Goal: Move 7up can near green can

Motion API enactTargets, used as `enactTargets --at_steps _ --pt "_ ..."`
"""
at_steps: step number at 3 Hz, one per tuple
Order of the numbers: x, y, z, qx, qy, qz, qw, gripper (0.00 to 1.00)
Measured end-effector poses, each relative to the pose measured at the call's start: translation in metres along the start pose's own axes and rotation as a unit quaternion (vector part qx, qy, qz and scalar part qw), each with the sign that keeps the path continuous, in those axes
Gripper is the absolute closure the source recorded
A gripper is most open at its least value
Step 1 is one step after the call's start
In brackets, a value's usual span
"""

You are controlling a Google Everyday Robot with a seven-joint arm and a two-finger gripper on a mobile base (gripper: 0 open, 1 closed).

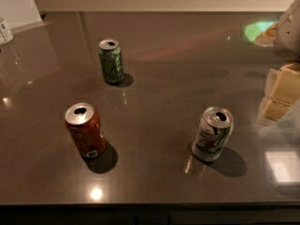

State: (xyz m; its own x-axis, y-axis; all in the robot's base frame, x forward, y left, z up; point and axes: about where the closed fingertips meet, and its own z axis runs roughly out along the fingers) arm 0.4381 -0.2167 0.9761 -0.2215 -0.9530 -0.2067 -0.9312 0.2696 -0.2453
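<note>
The 7up can [212, 134], silver-white with a green and red logo, stands upright on the dark countertop [159, 93] at the front right. The green can [111, 61] stands upright at the back, left of centre, well apart from the 7up can. My gripper [280, 95] hangs at the right edge of the view, above the counter and to the upper right of the 7up can. It touches nothing and holds nothing.
A red-orange can [85, 130] stands upright at the front left. A white container [4, 31] is partly in view at the far left edge. The counter's front edge [150, 204] runs along the bottom. A pale wall lies behind.
</note>
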Motion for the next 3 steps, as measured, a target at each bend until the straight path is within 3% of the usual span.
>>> enactTargets --at_steps 1,3 --pt "0.0 0.0 0.0 0.0 0.0 0.0 1.0 0.0" --pt "-0.017 0.027 0.015 -0.013 -0.068 -0.042 0.9967 0.0"
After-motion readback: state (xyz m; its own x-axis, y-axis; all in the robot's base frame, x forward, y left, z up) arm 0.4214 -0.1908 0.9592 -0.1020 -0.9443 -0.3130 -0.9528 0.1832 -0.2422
